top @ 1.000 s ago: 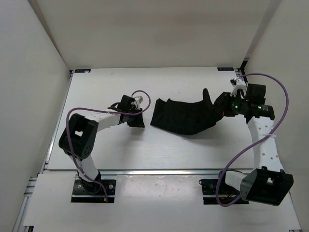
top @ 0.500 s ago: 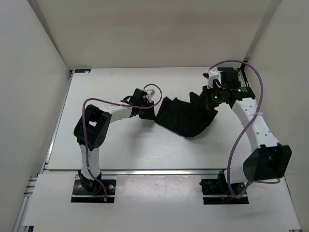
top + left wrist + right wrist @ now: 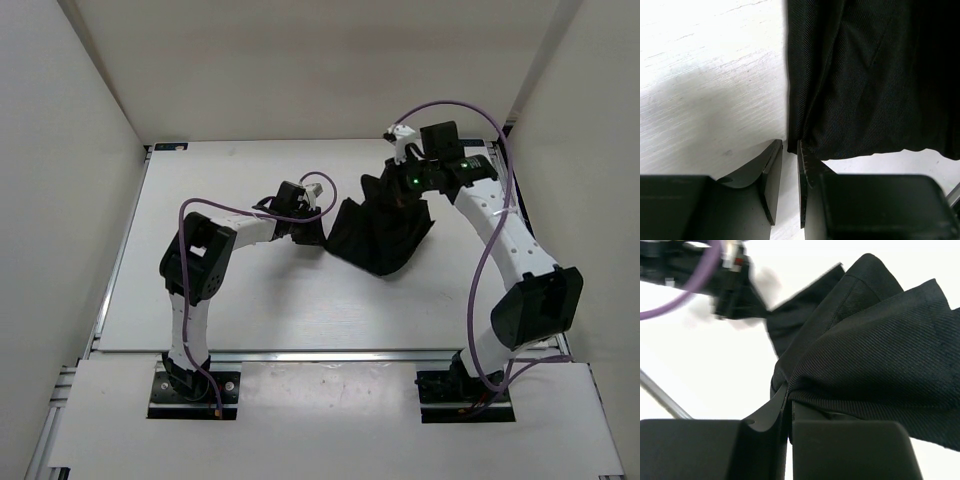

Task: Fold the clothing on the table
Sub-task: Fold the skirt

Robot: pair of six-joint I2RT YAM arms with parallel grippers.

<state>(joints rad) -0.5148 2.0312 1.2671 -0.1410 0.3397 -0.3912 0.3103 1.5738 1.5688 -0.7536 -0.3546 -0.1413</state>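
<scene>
Two grippers worked at the clothing [image 3: 385, 240]. The right gripper [image 3: 789, 392] was clamped on a raised fold of the fabric, with cloth pinched between its fingers and the far right portion held up. The left gripper [image 3: 790, 144] had its jaws a narrow slit apart. Nothing showed between them, and the garment's left hem corner lay at the fingertips. The clothing sat bunched between both grippers, right of centre on the table [image 3: 230, 300]. Bare tabletop extended to the left and toward the near aluminium rail [image 3: 330, 353]. The right arm [image 3: 500, 225] reached in over the clothing from the near right edge.
</scene>
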